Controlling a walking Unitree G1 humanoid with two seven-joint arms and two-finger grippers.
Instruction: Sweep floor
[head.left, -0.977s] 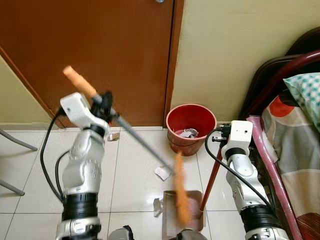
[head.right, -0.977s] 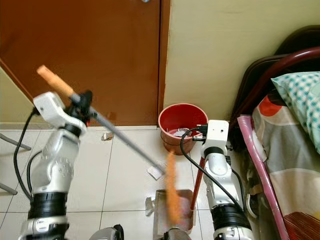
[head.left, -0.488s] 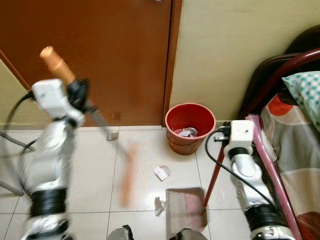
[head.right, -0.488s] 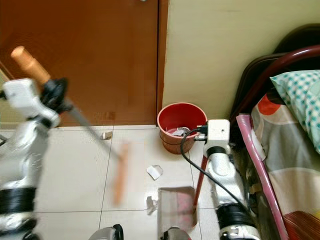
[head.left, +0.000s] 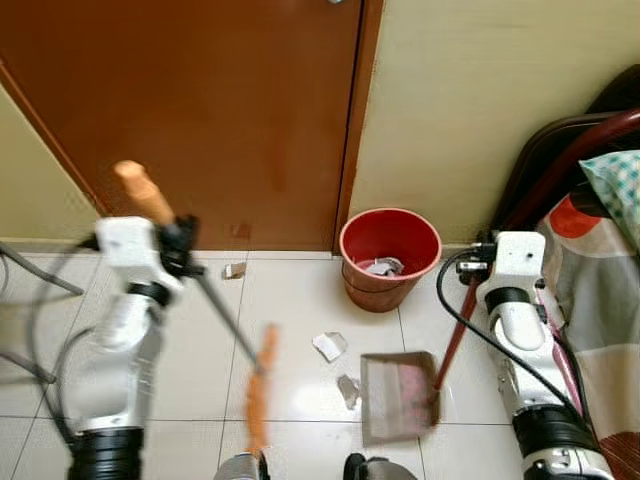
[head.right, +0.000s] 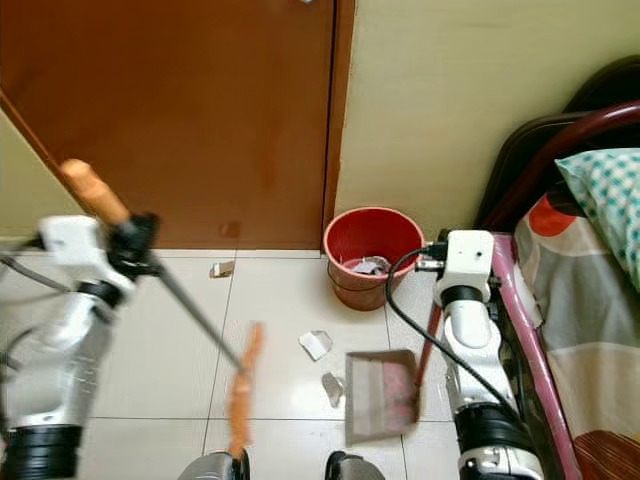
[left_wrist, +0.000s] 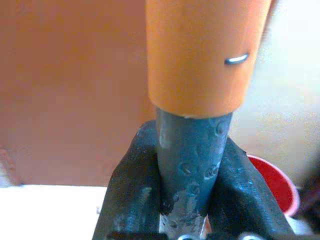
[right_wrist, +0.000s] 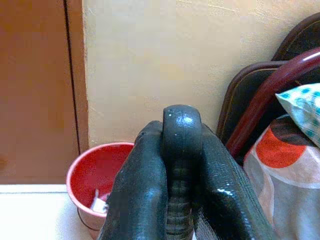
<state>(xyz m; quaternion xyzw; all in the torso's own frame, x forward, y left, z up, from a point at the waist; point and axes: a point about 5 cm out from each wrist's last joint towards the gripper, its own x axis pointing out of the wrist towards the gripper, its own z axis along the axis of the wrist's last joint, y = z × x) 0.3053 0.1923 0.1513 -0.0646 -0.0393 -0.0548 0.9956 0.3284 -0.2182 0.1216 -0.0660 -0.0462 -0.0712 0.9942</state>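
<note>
A blurred orange broom head (head.left: 258, 395) angles toward paper scraps (head.left: 328, 345) on the tiled floor (head.left: 290, 300), its pole clamped in the left end effector (left_wrist: 187, 200). The right end effector (right_wrist: 181, 195) grips the dustpan (head.left: 398, 395) handle, tilting the pan to receive litter. Beyond stands a red bucket (head.left: 390, 255), its contents unclear.
</note>
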